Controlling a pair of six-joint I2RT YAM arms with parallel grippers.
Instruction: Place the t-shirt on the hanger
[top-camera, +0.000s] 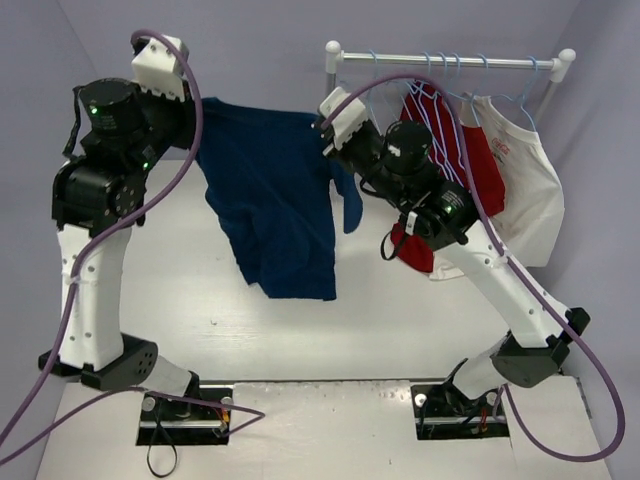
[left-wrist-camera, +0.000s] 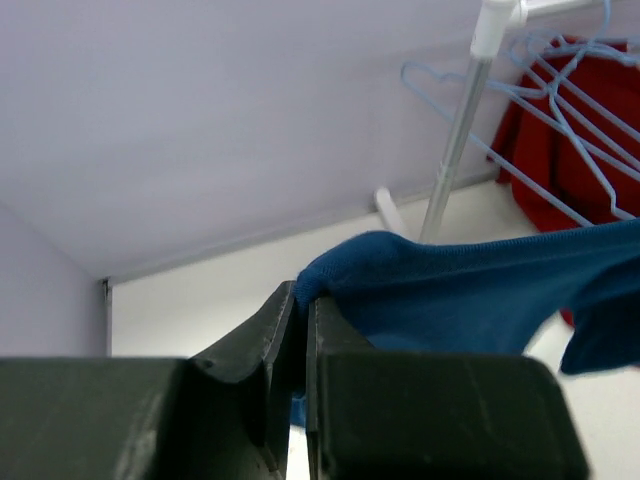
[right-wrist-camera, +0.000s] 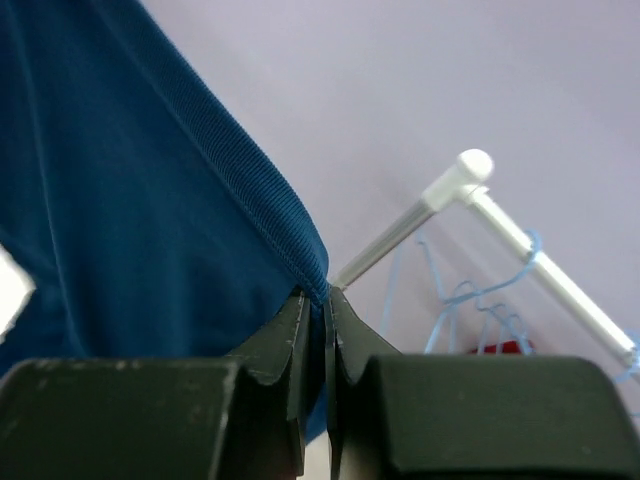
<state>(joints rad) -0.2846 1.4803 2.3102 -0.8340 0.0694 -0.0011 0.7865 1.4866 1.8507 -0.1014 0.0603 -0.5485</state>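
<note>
Seen from above, the t-shirt (top-camera: 275, 200) hangs stretched between both arms over the table (top-camera: 400, 310), left of the rail (top-camera: 500, 62). A red shirt (top-camera: 482, 165) and a white shirt (top-camera: 532, 195) hang there among light-blue hangers (top-camera: 447, 72). The wrist views show the pinch: the left gripper (left-wrist-camera: 300, 297) and the right gripper (right-wrist-camera: 327, 298) are each clamped on a navy edge.

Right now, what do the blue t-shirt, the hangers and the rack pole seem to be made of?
The t-shirt: soft knitted cloth, matte, perhaps cotton; fine ribs show along its edge.
The hangers: thin wire, seemingly coated light blue, smooth.
The rack pole: probably a metal tube, pale and slightly glossy, with a plastic-looking white joint.
</note>
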